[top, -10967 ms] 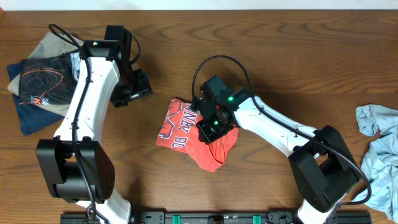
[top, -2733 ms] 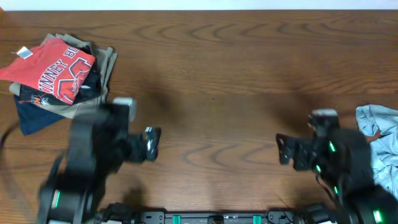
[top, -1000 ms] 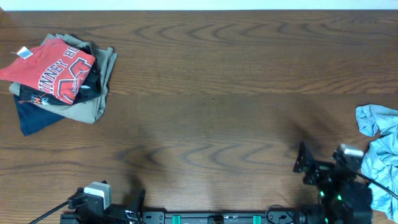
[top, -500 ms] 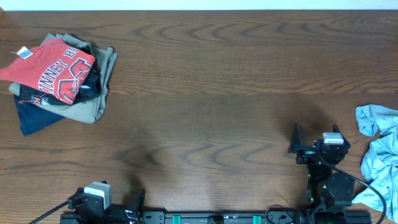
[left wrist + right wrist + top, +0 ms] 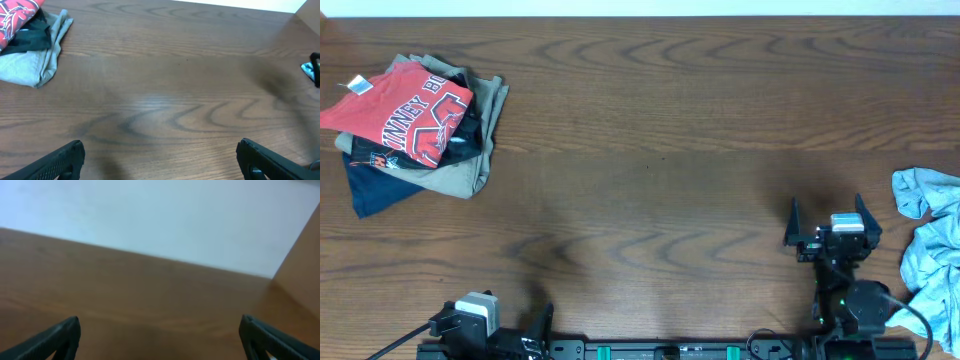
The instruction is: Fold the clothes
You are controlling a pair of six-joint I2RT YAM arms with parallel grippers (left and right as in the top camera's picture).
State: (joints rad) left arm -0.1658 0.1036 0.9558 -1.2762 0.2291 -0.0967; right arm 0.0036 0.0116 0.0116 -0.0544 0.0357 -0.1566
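The clothes lie in two places. A folded coral-red T-shirt [image 5: 412, 112] with white lettering and a white tag [image 5: 358, 85] tops a pile at the far left, and its corner [image 5: 15, 11] shows in the left wrist view. A crumpled light-blue garment [image 5: 932, 250] lies at the right edge. My right gripper [image 5: 825, 222] stands open just left of the blue garment, nothing between its fingers [image 5: 62, 336]. My left gripper [image 5: 160, 152] is open and empty over bare wood, high at the table's front left.
Under the red shirt lie a grey-green garment [image 5: 460, 172], a black one and a navy one [image 5: 372, 190]. The brown wooden table [image 5: 650, 150] ends at a pale wall [image 5: 160, 215] at the back. A black rail [image 5: 660, 350] runs along the front edge.
My right gripper has shifted right and up from the table's centre, turning level with the table. The left arm has risen and moved to the front left, and the red shirt has gone from the table's centre onto the pile at the far left.
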